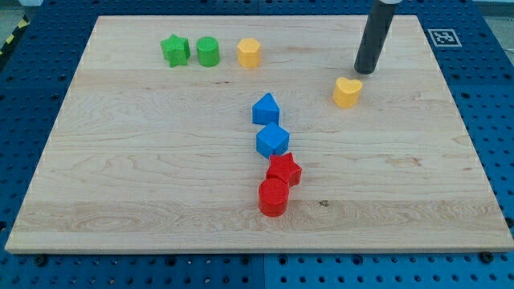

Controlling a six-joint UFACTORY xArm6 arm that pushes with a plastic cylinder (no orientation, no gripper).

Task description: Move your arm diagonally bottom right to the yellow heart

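The yellow heart (347, 91) lay in the upper right of the frame, flat on the wooden surface (144, 177), its lobes turned toward the view's top. My tip (367, 71) stood just above and to the right of it, close beside the heart but with a thin strip of bare wood showing between the two, so they were apart and not touching. The rod rose from the tip, leaning slightly toward the view's right, and ran out of the frame's top edge. There were no jaws on this arm, only the plain dark rod, so nothing was held.

In the upper left of the frame a row of three blocks sat near the surface's far edge: a green star (174, 50) at the left, a green cylinder (208, 51) just beside it, and a yellow hexagonal block (249, 53) a little further right, well apart from the heart.

Down the middle of the frame ran a tight column of four blocks. A blue block with a peaked top (266, 109) was highest, and a blue cube-like block (272, 140) lay just below it, touching or nearly so; I could not tell which. Below that a red star (284, 169) touched the blue block's lower edge, and a red cylinder (273, 197) pressed against the star at the bottom of the column.

The surface rested on a blue perforated bench (482, 96), and a black-and-white marker tag (442, 37) sat at the surface's upper right corner.
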